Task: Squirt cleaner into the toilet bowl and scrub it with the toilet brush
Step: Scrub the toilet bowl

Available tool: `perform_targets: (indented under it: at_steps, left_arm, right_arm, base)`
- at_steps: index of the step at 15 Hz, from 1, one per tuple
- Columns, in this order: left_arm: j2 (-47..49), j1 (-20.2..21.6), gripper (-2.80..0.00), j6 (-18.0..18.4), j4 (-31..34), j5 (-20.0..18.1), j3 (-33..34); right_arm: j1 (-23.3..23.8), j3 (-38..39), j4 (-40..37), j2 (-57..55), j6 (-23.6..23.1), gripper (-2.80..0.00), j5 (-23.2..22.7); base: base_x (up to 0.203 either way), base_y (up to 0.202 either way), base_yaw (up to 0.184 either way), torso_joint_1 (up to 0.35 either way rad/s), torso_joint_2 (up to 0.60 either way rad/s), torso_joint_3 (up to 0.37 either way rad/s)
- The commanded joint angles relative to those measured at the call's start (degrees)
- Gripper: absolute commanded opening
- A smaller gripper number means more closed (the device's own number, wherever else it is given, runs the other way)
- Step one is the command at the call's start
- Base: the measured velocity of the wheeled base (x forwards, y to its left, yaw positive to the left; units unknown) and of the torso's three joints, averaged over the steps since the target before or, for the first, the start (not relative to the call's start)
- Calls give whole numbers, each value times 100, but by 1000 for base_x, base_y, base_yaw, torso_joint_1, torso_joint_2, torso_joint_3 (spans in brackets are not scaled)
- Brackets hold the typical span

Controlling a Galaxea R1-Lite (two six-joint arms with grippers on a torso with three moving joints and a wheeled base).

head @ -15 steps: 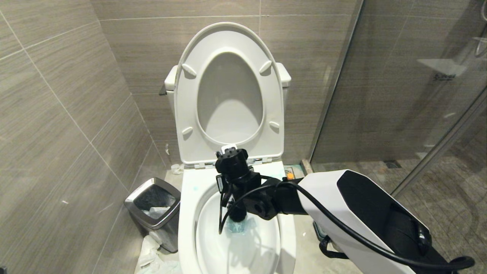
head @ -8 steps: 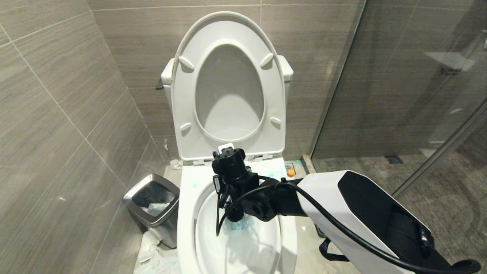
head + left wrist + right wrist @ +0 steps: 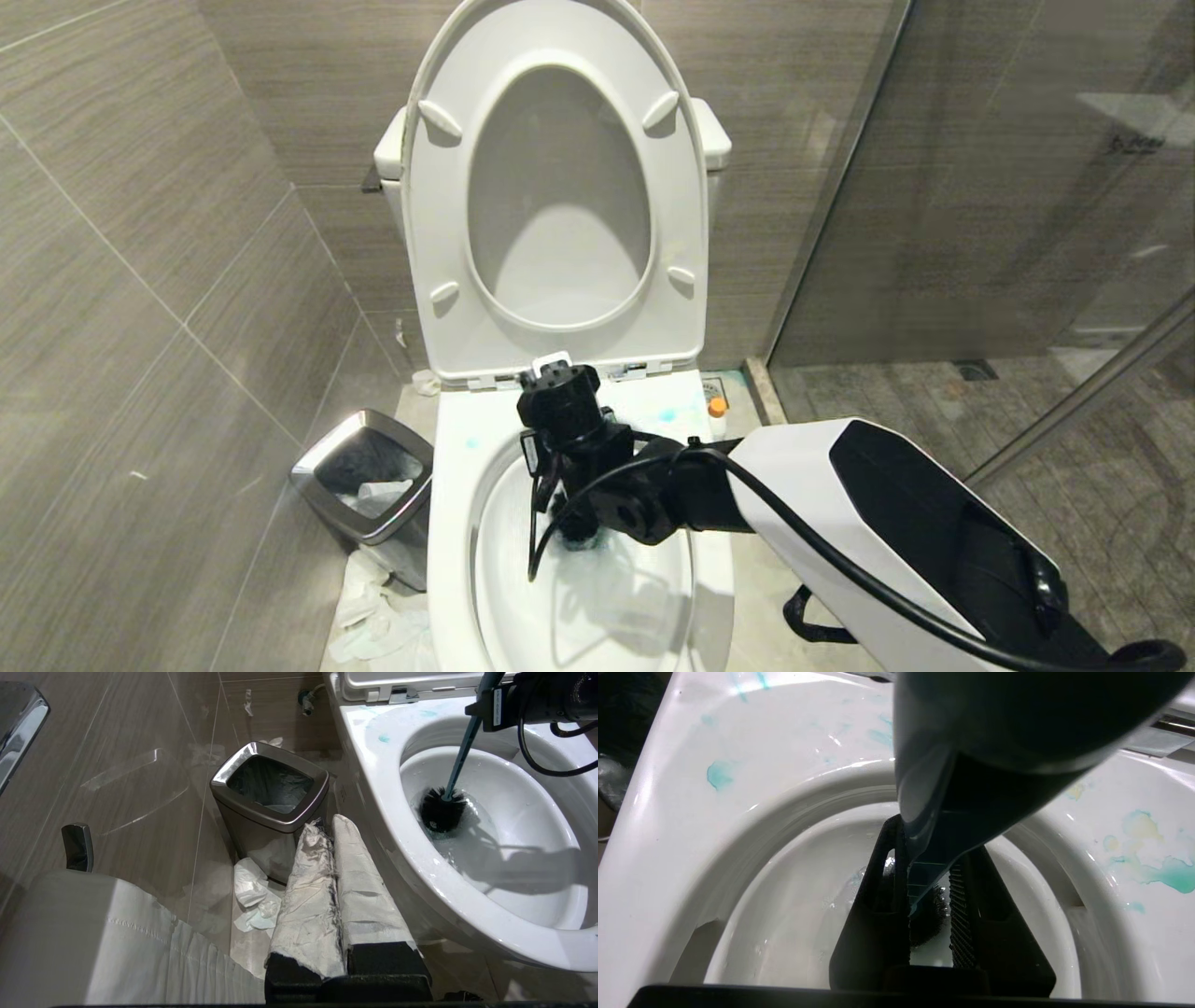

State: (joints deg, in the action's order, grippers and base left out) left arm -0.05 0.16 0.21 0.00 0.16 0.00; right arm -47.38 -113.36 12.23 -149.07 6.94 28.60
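- The right gripper [image 3: 930, 891] reaches over the toilet bowl [image 3: 448, 523], its fingers clamped on the slate-blue handle of the toilet brush [image 3: 455, 765].
- The brush's dark head sits in the water low in the bowl.
- Cleaner [image 3: 720, 774] shows as turquoise blots on the bowl's rim.
- The left gripper [image 3: 332, 826], fingers pressed together and holding nothing, hangs beside the bowl near a steel-rimmed bin [image 3: 261, 812].
- Seat and lid stand raised.
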Motion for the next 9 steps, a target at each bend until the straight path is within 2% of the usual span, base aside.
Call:
perform_targets:
  at_steps: [1, 9]
  left_arm:
    - [5, 2, -280, -3, 0, 2, 0]
    - [5, 1, -280, -3, 0, 2, 0]
  right_arm:
    - [-56, 15, 8, -79, 9, -280, 31]
    - [-201, 102, -300, 544, -123, -280, 225]
  base:
    - [0, 0, 0, 0, 0, 0]
    - [0, 0, 0, 0, 0, 0]
